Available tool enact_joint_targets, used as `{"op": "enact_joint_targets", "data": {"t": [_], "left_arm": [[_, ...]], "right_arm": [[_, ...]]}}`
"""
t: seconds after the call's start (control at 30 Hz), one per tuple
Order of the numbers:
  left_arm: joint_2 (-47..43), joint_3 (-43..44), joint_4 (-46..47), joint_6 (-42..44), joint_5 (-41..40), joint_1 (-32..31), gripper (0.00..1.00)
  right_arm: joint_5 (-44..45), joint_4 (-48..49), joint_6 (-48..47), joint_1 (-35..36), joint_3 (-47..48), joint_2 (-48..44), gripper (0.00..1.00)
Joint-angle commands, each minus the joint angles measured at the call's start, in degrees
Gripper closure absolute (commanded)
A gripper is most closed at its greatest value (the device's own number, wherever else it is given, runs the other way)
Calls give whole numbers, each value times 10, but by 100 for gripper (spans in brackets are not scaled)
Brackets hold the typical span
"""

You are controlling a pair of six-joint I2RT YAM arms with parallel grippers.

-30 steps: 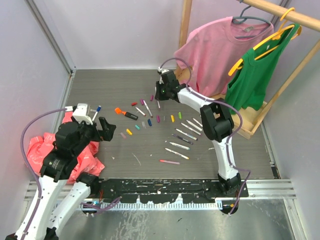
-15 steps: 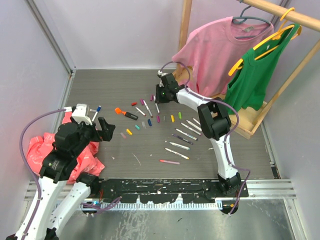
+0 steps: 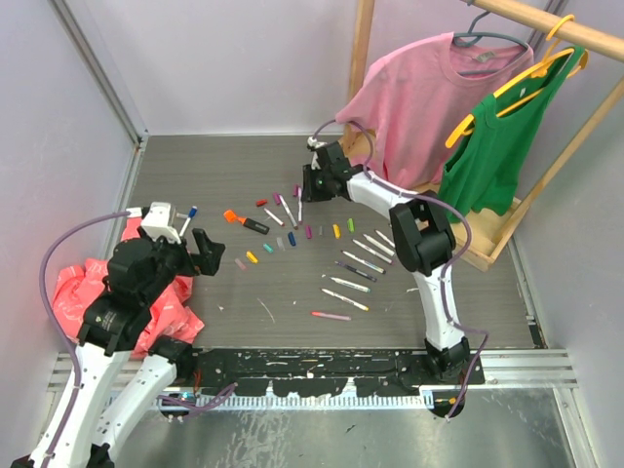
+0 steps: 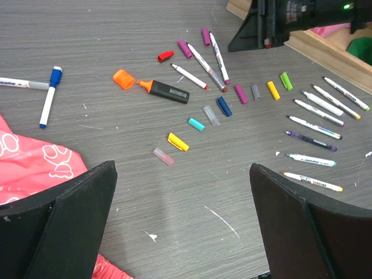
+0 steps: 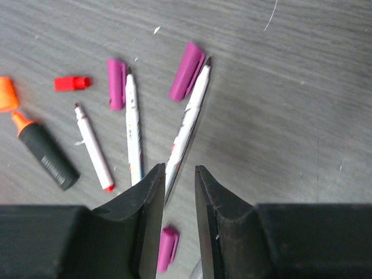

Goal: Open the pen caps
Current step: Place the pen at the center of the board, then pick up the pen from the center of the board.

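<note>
We see the right pincer (image 5: 179,170) narrow, jaws slightly parted around the tail of an uncapped white pen (image 5: 189,110), its tip just beside a purple cap (image 5: 186,71) on the desk (image 5: 279,116). Left pincer (image 4: 181,168) hangs wide, holding nothing, with other pen caps (image 4: 178,142) loose mid-desk.

1. Three white pens (image 5: 187,122): uncapped, flat on the table, fanned apart.
2. Two purple caps (image 5: 187,71): off, each lying beside the far end of one fanned pen.
3. Red cap (image 5: 72,83): loose, left of the purple caps.
4. Marker (image 4: 165,90): thick, black body, orange tip bare.
5. Orange cap (image 4: 124,79): just beside the marker's tip.
6. Arc of caps (image 4: 196,124): pale pink, yellow, teal, grey, blue, magenta, grey, yellow, green, all flat and each apart from the next.
7. Row of pens (image 4: 315,112): slim, white, roughly parallel, at the arc's right end.
8. Blue-capped pen (image 4: 47,97): cap on, far left, meeting another pen (image 4: 23,83).
</note>
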Motion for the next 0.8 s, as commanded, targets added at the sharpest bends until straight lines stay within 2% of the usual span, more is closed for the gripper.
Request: {"op": "enact_joint_targets", "data": {"t": [0.0, 0.13, 0.2, 0.37, 0.53, 0.67, 0.77], "left_arm": [[10, 3, 14, 15, -4, -1, 2], [30, 6, 14, 20, 0, 1, 2], [46, 9, 15, 21, 0, 8, 2], [111, 26, 36, 14, 66, 80, 2], [218, 58, 57, -22, 150, 153, 2], [317, 112, 49, -22, 139, 176, 2], [401, 171, 30, -4, 90, 177, 2]], "right_arm": [[-55, 15, -30, -2, -40, -123, 68], [-118, 13, -84, -1, -108, -196, 69], [-168, -8, -141, -2, -128, -228, 70], [-296, -104, -281, -1, -153, -297, 70], [-346, -127, -359, -2, -215, -380, 69], [-389, -108, -386, -16, -260, -448, 67], [-429, -85, -395, -31, -295, -487, 65]]}}
